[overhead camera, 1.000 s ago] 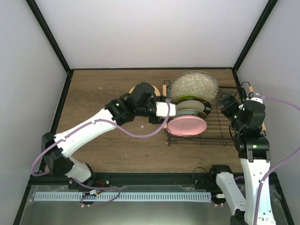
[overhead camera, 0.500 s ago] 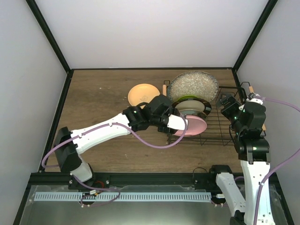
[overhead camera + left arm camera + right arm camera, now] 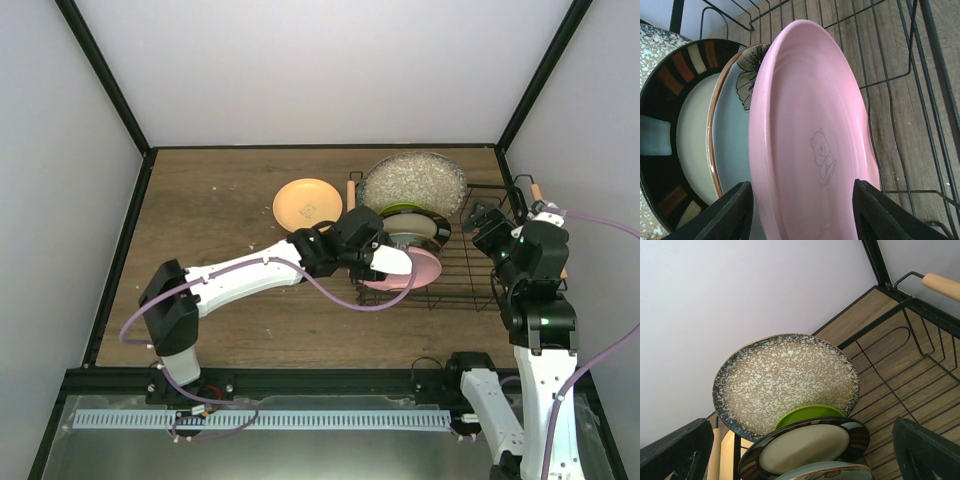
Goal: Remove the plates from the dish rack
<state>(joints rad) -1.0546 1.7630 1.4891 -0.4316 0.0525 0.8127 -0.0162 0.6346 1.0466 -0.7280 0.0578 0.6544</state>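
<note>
Beneath both pincers lies a brown wooden table [image 3: 220, 310], walled in white [image 3: 320, 70]. Spread open, the left pincer [image 3: 802, 200] straddles the upright pink plate [image 3: 810, 125] in the dish rack [image 3: 470, 285]. Behind that, its camera shows the mint flower plate [image 3: 735, 130] and the dark-rimmed cream plate [image 3: 670, 85]. The right pincer [image 3: 800, 425], also spread, faces the speckled grey plate [image 3: 785, 377] and the lime green plate [image 3: 807, 415]. The overhead view shows the pale orange plate [image 3: 307, 201] flat on the table, left of the left pincer.

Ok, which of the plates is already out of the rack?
The pale orange plate: it lies flat on the table beside the dish rack, while the others stand on edge inside it.
</note>
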